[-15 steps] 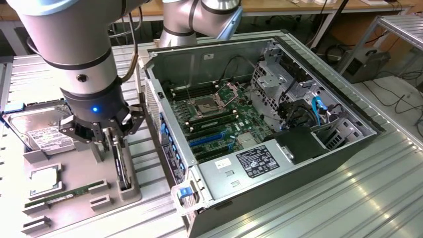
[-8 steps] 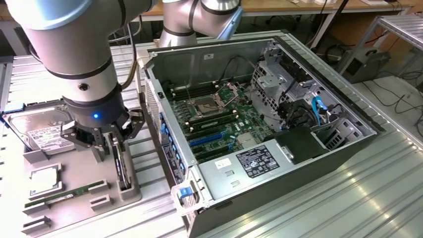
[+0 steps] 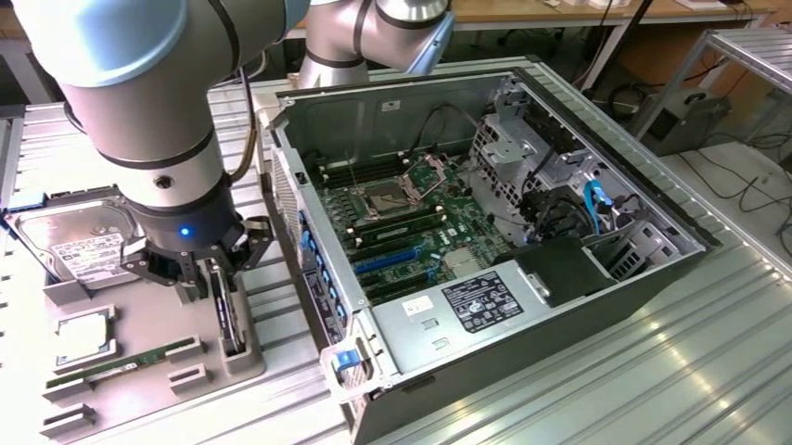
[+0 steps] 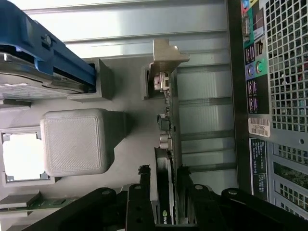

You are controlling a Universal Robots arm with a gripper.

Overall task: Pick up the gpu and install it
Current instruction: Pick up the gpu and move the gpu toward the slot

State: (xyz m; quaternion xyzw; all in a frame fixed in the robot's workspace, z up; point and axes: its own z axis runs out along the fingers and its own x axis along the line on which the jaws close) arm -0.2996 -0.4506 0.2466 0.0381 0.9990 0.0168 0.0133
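My claw [image 4: 163, 169] is spread apart, one finger each side of the gpu [image 4: 167, 137], which stands edge-on betw. them; prob. not touching yet.

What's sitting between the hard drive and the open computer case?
In the exterior view, the open claw sits there, straddling the gpu, which stands on edge in a grey holder.
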